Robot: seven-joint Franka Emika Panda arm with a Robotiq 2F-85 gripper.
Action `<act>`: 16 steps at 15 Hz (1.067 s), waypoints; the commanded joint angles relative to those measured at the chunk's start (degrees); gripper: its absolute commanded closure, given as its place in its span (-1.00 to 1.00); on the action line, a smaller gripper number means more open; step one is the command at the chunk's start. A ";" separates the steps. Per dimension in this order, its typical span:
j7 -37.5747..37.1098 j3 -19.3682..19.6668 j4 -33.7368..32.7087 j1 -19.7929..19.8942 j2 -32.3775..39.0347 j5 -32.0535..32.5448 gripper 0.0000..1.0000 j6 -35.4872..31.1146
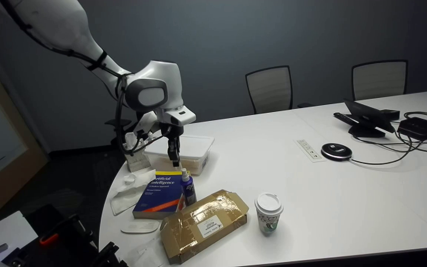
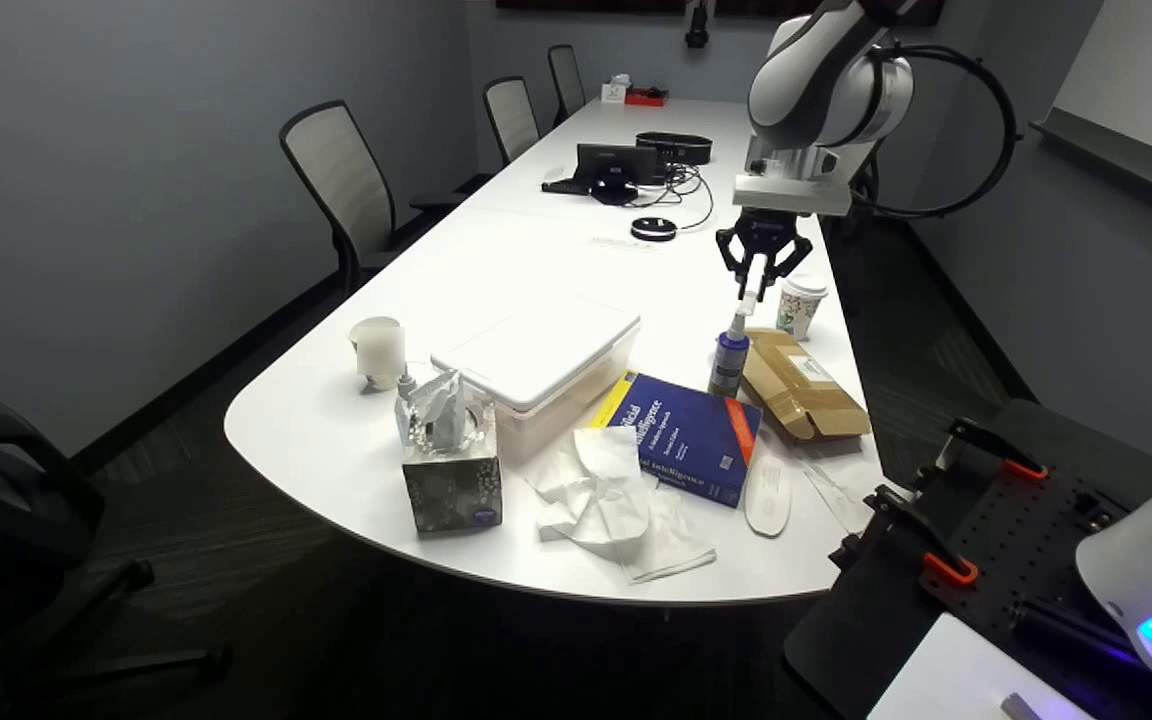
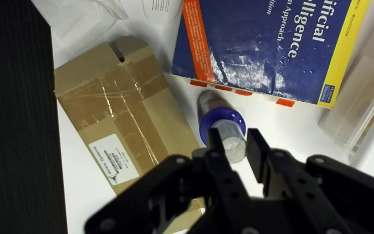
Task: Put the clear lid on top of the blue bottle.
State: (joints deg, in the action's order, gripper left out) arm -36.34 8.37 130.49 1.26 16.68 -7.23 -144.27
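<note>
The blue bottle [image 1: 189, 190] stands upright with a white nozzle, between the book and the cardboard box. It also shows in an exterior view [image 2: 729, 362] and, from above, in the wrist view [image 3: 207, 124]. My gripper [image 3: 234, 139] is shut on the clear lid [image 3: 235, 152], a small see-through cap between the fingertips. In an exterior view the gripper [image 2: 752, 290] holds the lid [image 2: 747, 305] just above the nozzle. Whether the lid touches the nozzle I cannot tell. In an exterior view the gripper [image 1: 175, 164] appears slightly beside and above the nozzle.
A taped cardboard box [image 1: 206, 222] and a blue book [image 1: 161, 193] flank the bottle closely. A lidded plastic container [image 2: 541, 350] and a tissue box [image 2: 452, 480] stand nearby. A paper cup [image 1: 268, 213] stands beyond the cardboard box. Crumpled tissues [image 2: 606, 500] lie near the table's edge.
</note>
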 commanded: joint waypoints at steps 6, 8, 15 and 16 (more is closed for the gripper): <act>1.77 -0.25 -1.10 0.97 1.36 -1.33 0.88 -1.70; 2.10 -0.30 -1.45 1.02 1.35 -1.35 0.88 -1.66; 2.42 -0.43 -2.03 1.26 2.22 -1.86 0.88 -1.61; 2.46 -0.45 -2.18 1.29 2.49 -1.95 0.88 -1.56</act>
State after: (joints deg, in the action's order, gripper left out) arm -36.10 8.40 128.90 1.89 18.40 -7.29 -145.28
